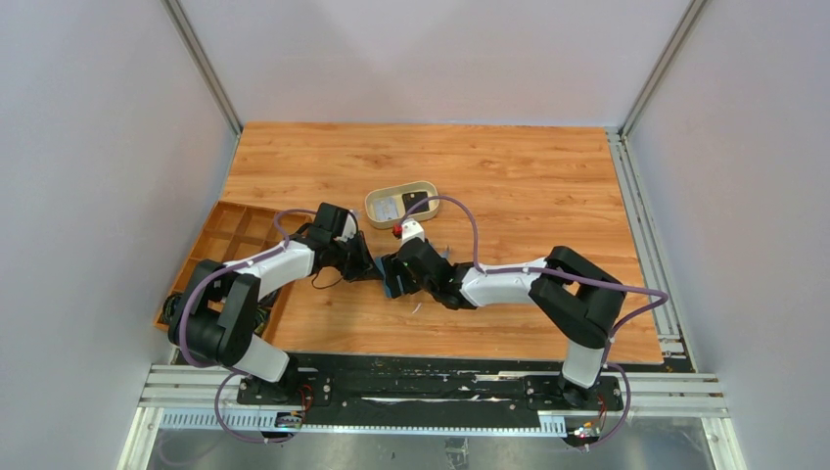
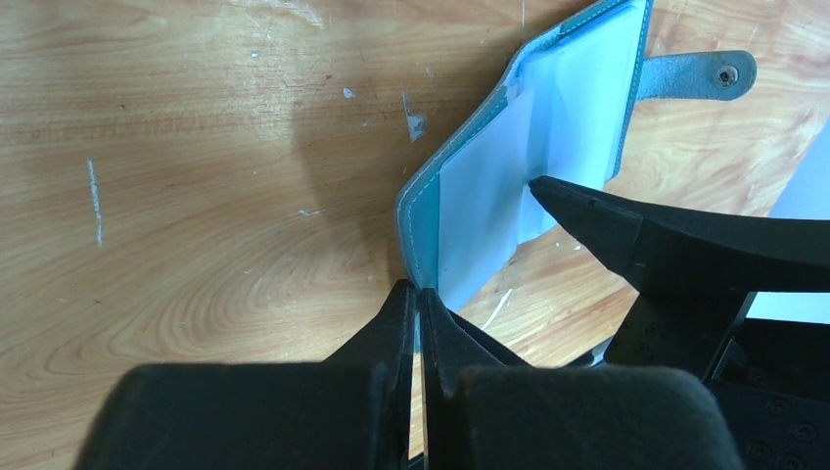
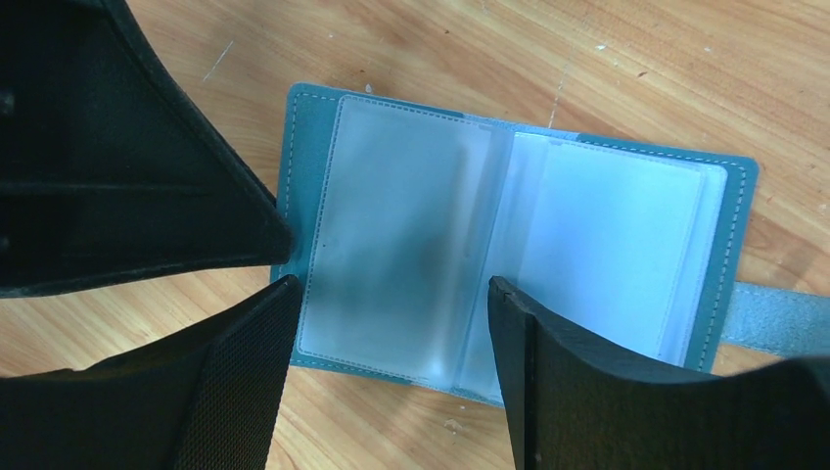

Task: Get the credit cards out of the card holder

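Left wrist view: my left gripper (image 2: 419,299) is pinched tight on the card holder (image 2: 421,211) cover edge at 6 o'clock. My right gripper (image 3: 391,286) is spread wide over it. It lies open on the table (image 3: 607,59), with a credit card (image 3: 612,245) in the 3 o'clock pocket.

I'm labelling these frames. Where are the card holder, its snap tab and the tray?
card holder (image 3: 504,225), right wrist view, middle fold.
snap tab (image 2: 700,73), left wrist view, strap beside stud.
tray (image 1: 369,207), top view, left rim.
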